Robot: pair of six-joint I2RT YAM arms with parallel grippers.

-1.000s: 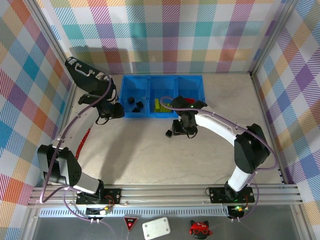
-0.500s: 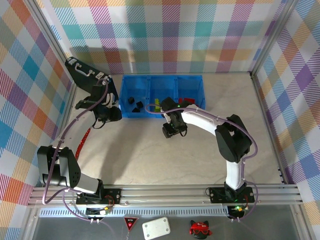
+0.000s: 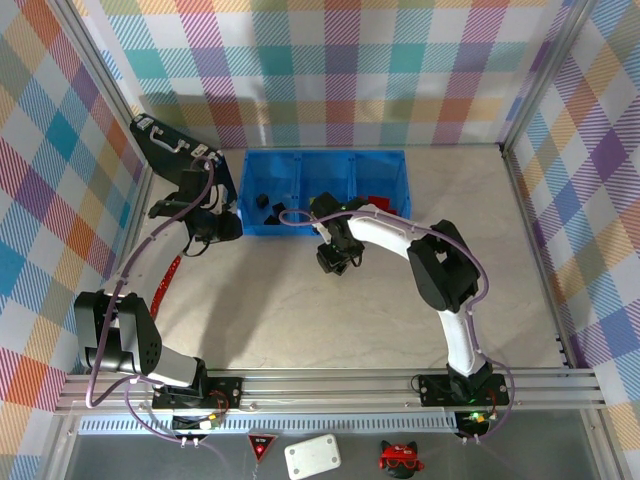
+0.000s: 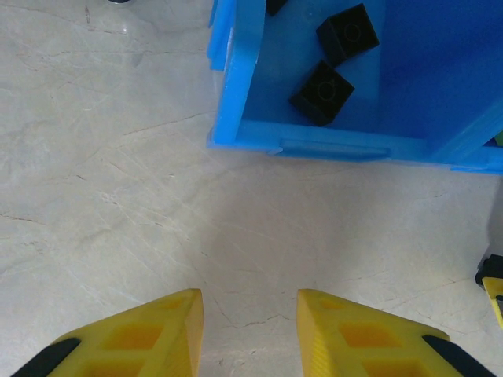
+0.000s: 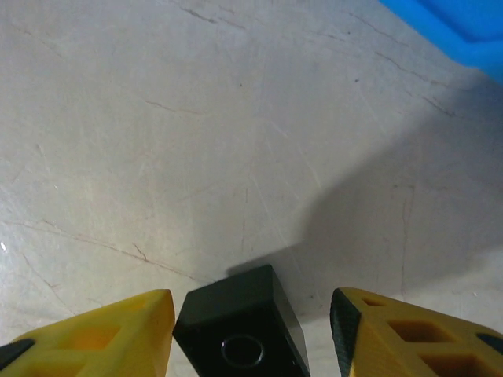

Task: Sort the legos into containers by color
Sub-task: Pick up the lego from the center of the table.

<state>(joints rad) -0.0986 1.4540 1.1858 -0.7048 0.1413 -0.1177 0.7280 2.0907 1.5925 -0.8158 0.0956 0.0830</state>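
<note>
1. Black brick [image 5: 240,334] sits between the yellow fingers [image 5: 102,326] of the right gripper [image 5: 251,305], stud side toward the wrist camera. The near finger is almost touching it, and there is a visible gap on the other side.
2. Right jaws are apart and straddle the brick without clamping it. It looks to be resting on the desk [image 3: 300,320], though contact underneath cannot be confirmed.
3. In the top view the right gripper [image 3: 332,260] is in the far half of the desk. It is just in front of the containers [image 3: 300,154], about level with the middle bin. The right arm arches over from the near right corner.
4. The containers are three joined blue bins in a row along the far edge of the desk, left of centre.
5. The left bin holds two black bricks [image 4: 322,93], close together near its front wall. A third dark piece is cut off at the top of the left wrist view.
6. The right bin holds a red brick [image 3: 377,202]. The middle bin is partly covered by the right arm.
7. Left gripper [image 3: 215,228] is near the left edge of the desk, just outside the front-left corner of the left bin.
8. Left jaws are apart with nothing between them, over bare desk [image 4: 247,326].
9. A black case [image 3: 170,148] with metal latches leans at the far left corner.
</note>
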